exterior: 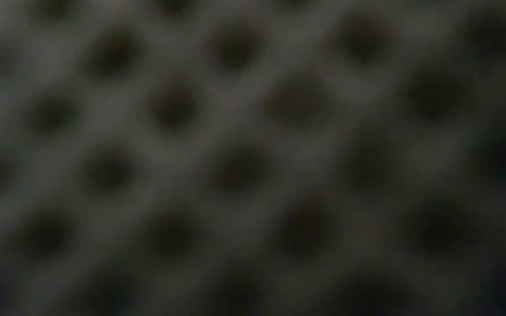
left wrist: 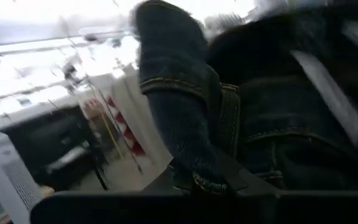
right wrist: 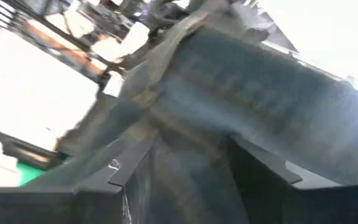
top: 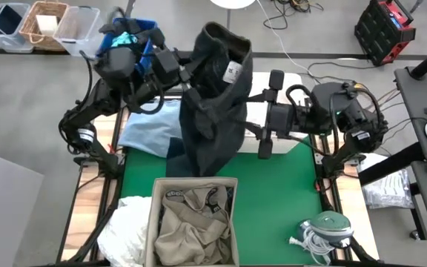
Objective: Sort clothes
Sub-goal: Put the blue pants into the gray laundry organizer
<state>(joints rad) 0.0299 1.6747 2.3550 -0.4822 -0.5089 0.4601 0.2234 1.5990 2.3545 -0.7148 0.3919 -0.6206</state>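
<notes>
- Only my left gripper holds the jeans (top: 215, 104) up above the mat (top: 273, 193), waistband on top, legs hanging down to the table.
- Left gripper (top: 189, 80) is clamped on the waistband; the wrist view shows denim bunched right against it.
- Right gripper (top: 252, 127) is open at the opposite edge, lower down.
- Risk: only one grip holds, so the denim may slide out of it and swing.
- Risk: the hanging legs could drag the light blue shirt (top: 150, 130) underneath, or snag the box (top: 195, 222) already holding khaki cloth.
- Surface: green mat; white cloth (top: 124, 230) at the near left corner.
- Room: grey floor, bins (top: 35, 26) beyond the table, cables, red case (top: 388, 30). Low view is blocked.
</notes>
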